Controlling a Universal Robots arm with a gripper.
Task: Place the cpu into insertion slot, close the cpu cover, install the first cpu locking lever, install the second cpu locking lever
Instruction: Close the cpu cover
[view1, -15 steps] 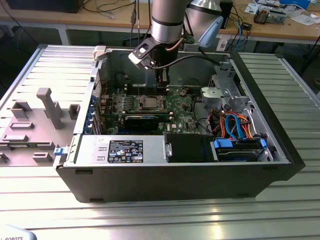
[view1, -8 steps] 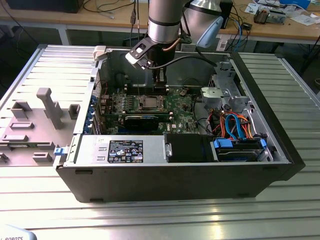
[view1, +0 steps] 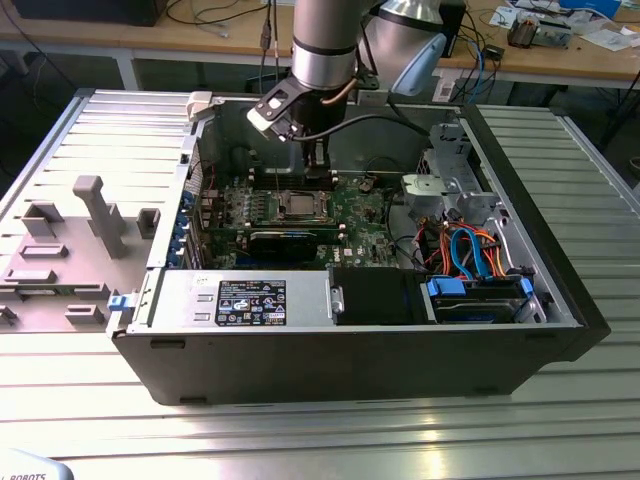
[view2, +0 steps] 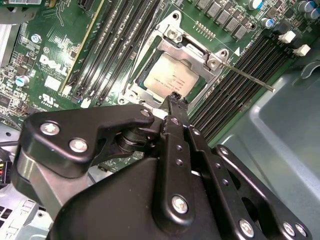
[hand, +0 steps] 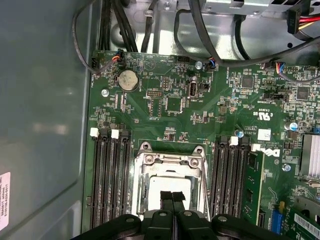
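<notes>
Second wrist view, closest thing first: the gripper (view2: 175, 98) has its fingertips pressed together, no gap I can see, nothing held btwn them. Same in the first wrist view, two pads (hand: 167, 198) side by side. My guess is they're pinched like that to make one narrow poker for nudging small metal bits, not for grabbing.

The tip hangs right over the edge of the cpu (view2: 167, 77), can't tell if it's touching. The cpu sits flat in the insertion slot (view2: 131, 89), its silver top showing through the window of the cpu cover (view2: 197, 50). That cover looks folded down on it, so seating + cover look done imo. One thin lever rod (view2: 247, 77) angles out free across the memory slots (hand: 107, 175), so prob not latched.

Further back is the rest of the green motherboard (hand: 165, 115), w/ cables beyond it. In the exterior view the pc case (view1: 350, 360) lies on its side, open, centre of frame. That leaves the board facing up so the arm (view1: 325, 40) can reach in from upper centre.
</notes>
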